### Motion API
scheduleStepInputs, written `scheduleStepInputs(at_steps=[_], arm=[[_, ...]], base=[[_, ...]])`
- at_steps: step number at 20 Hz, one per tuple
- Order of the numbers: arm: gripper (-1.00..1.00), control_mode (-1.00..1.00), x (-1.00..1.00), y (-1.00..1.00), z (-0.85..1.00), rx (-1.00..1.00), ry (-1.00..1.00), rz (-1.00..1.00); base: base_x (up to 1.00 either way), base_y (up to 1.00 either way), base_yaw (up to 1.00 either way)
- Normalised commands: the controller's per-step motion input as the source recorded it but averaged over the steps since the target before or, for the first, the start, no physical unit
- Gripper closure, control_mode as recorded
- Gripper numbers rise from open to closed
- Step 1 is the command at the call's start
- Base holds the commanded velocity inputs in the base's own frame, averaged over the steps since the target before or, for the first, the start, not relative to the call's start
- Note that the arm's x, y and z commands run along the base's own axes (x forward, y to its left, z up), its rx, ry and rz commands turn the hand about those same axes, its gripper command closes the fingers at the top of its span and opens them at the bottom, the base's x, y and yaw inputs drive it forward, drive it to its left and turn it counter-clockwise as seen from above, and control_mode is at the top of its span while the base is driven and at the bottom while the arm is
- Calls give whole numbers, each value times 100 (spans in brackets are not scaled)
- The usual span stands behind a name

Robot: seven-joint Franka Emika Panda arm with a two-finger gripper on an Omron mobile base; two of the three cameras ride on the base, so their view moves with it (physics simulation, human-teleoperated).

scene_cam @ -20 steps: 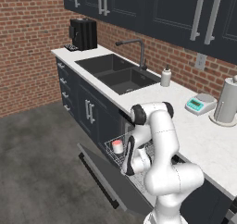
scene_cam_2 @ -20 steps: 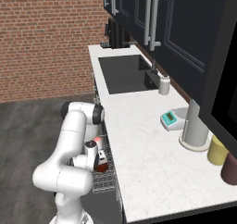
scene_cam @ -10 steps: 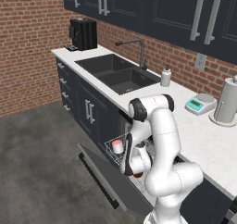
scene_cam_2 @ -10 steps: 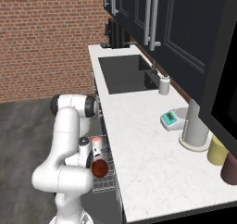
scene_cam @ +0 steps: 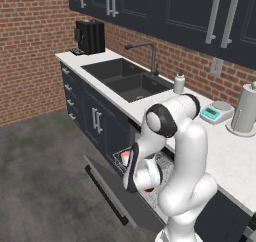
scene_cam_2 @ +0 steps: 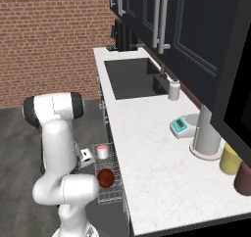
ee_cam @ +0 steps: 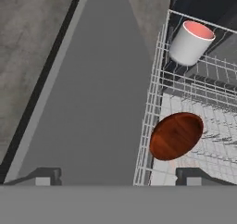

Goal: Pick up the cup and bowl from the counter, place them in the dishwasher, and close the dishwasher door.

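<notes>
In the hand view my gripper (ee_cam: 120,177) is open, its fingertips (ee_cam: 44,176) wide apart above the lowered dishwasher door (ee_cam: 102,98). The dark reddish-brown bowl (ee_cam: 176,135) lies tilted in the silver wire rack (ee_cam: 152,102), just beyond my right fingertip and free of it. Farther back in the rack stands the white cup (ee_cam: 190,42) with its pink inside. The right base view shows the cup (scene_cam_2: 102,151) and the bowl (scene_cam_2: 106,177) in the rack (scene_cam_2: 112,194) beside the counter (scene_cam_2: 157,153). In the left base view, the cup (scene_cam: 125,157) peeks out beside my arm and the door (scene_cam: 112,191) hangs open.
On the counter (scene_cam: 225,151) are a double sink (scene_cam: 127,78) with a faucet, a soap bottle (scene_cam: 179,82), a teal scale (scene_cam: 212,113) and a tall grey cylinder (scene_cam: 245,108). A yellow jar (scene_cam_2: 230,158) and a maroon jar (scene_cam_2: 243,177) stand at the near end. Grey floor lies left of the door.
My gripper has opened and let go of the bowl, which now lies in the rack. My arm has drawn back slightly over the open door.
</notes>
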Motion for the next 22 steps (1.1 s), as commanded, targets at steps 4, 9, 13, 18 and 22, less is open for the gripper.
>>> scheduleStepInputs(at_steps=[4,9,13,18,22], arm=[[-100,-100,-9,11,100,0,0,-2],[-100,-100,-1,9,100,0,0,-5],[-100,-100,-6,15,100,1,9,-9],[-100,-100,-16,36,100,-5,15,-10],[-100,-100,-15,23,95,-20,33,-12]], base=[[0,0,0],[0,0,0],[0,0,0],[0,0,0],[0,0,0]])
